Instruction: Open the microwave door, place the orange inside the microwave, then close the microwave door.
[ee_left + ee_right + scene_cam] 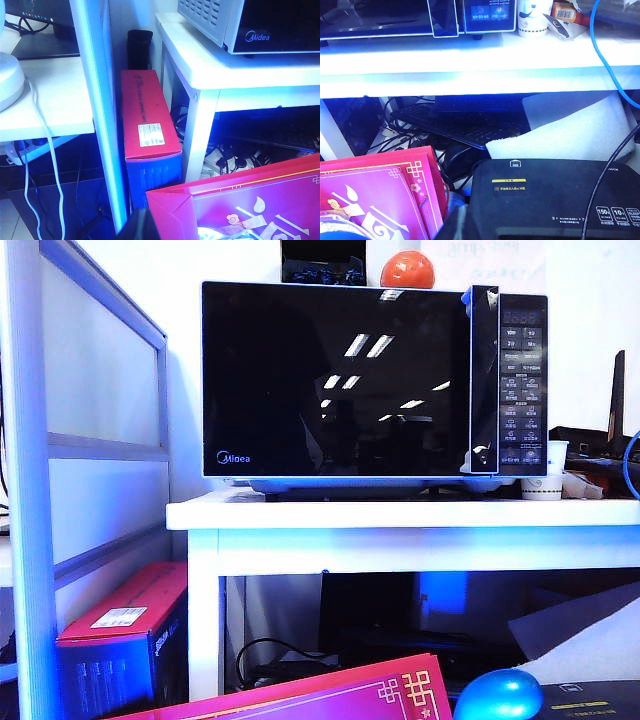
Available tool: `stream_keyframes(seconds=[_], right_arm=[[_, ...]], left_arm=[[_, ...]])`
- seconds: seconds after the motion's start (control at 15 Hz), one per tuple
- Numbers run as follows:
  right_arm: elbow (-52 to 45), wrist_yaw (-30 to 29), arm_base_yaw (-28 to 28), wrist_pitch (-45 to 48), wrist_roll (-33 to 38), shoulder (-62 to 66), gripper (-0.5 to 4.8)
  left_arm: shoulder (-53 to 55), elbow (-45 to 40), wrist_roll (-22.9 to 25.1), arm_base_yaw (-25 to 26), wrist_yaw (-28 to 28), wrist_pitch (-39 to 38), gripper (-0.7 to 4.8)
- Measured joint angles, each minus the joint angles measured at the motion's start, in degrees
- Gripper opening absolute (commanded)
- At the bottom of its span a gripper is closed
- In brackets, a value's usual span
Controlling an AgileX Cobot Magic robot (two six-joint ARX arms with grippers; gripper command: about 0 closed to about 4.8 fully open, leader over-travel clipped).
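Microwave [375, 385] sits on the white table [400, 515], its door [335, 380] shut, glossy black glass reflecting ceiling lights, Midea logo at the lower left corner, handle strip on the right beside the button panel [523, 385]. Orange [407, 270] rests on top of the microwave, toward the right, next to a dark blue item at the back edge. Neither arm shows in the exterior view. Left hand [142, 225] is only a dark blur at the frame edge of its wrist view, low down, facing the table leg [200, 135] and a red box [147, 117] on the floor; cannot tell whether its fingers are apart or together. Right hand [460, 225] is likewise a dark sliver in its own view (fingers not really visible), reads as closed together, holding nothing, low and level, looking under the table at a black device [555, 197] and a keyboard [465, 127]. A pink-red gift box [330, 695] and a shiny blue ball [497, 695] lie in the foreground. A white cup [545, 475] stands right of the microwave.
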Motion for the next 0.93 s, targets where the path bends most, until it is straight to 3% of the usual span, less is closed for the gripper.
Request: stream_keyframes(seconds=[0.4, 0.6, 0.73, 0.93], right_arm=[[0.0, 0.0, 0.0, 0.6, 0.2, 0.0, -0.01], [1.1, 0.0, 0.0, 4.0, 7.1, 0.0, -0.01], [7.3, 0.0, 0.0, 4.4, 11.8, 0.0, -0.01], [18.0, 0.8, 0.0, 5.7, 14.2, 0.3, -0.01]], left_arm=[[0.0, 0.0, -0.9, 0.0, 0.0, 0.1, -0.04], [0.0, 1.3, -9.0, 0.0, 0.0, 4.1, -0.04], [0.1, 8.8, -13.9, 0.0, 0.0, 7.6, -0.04], [6.4, 20.9, -14.6, 0.0, -3.1, 8.0, -0.04]])
